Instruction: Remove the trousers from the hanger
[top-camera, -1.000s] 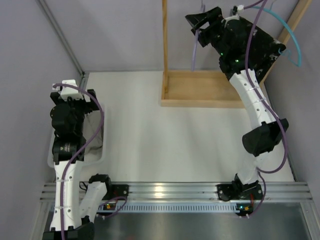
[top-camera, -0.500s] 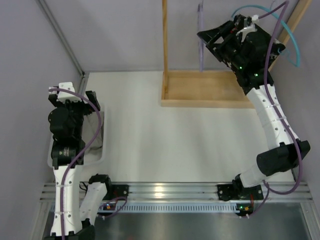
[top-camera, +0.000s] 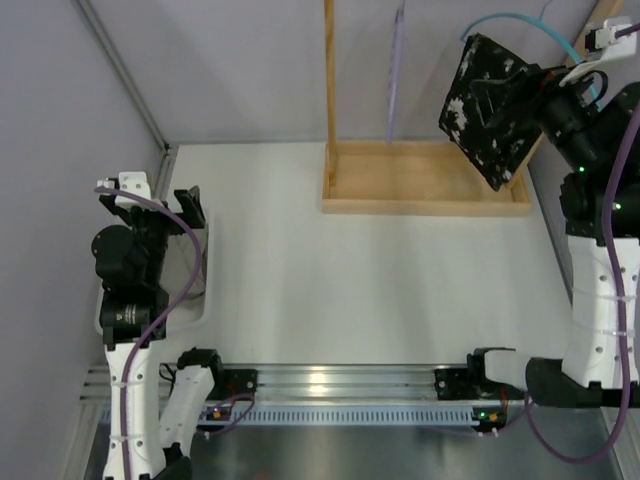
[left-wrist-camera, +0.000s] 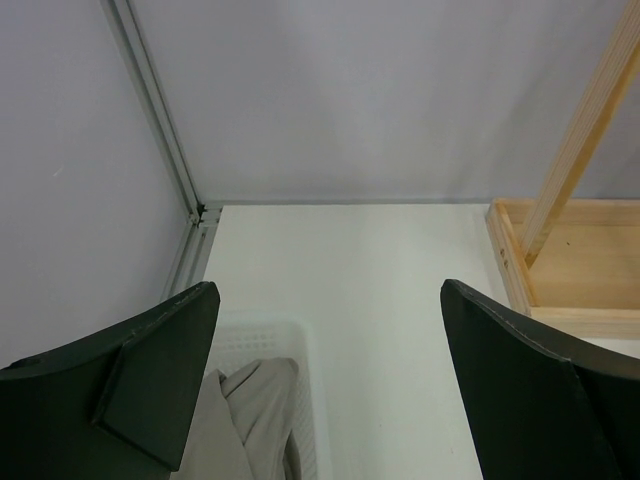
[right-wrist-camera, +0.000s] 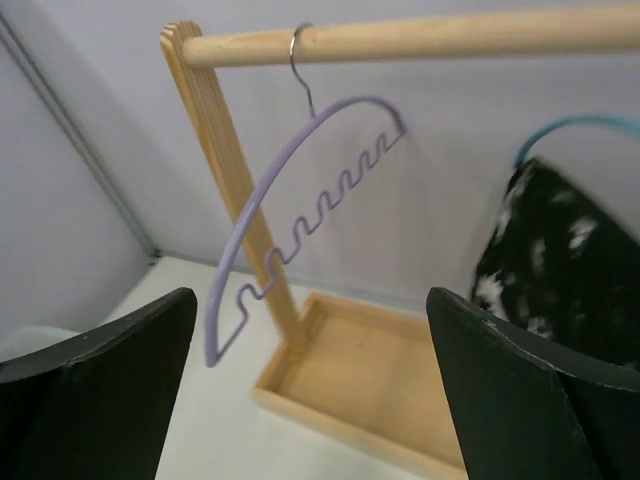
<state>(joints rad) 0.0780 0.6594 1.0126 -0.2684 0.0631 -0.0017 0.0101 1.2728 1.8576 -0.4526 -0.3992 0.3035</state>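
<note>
Black-and-white speckled trousers (top-camera: 488, 98) hang on a teal hanger (top-camera: 520, 20) at the right end of the wooden rack; they show blurred at the right of the right wrist view (right-wrist-camera: 560, 250). An empty purple hanger (right-wrist-camera: 300, 215) hangs from the rod (right-wrist-camera: 420, 35) and appears as a thin line from above (top-camera: 394, 70). My right gripper (right-wrist-camera: 320, 400) is open and empty, back from the rack, facing the purple hanger. My left gripper (left-wrist-camera: 330, 380) is open and empty above the white basket (top-camera: 205, 295).
The rack's wooden base tray (top-camera: 420, 180) and upright post (top-camera: 328, 90) stand at the back. The white basket (left-wrist-camera: 305, 400) at the left holds a beige garment (left-wrist-camera: 250, 410). Grey walls close in on the left, back and right.
My right arm has pulled back to the right, away from the purple hanger, uncovering the speckled trousers. The purple hanger has swung back to hang straight. My left arm has shifted slightly.
</note>
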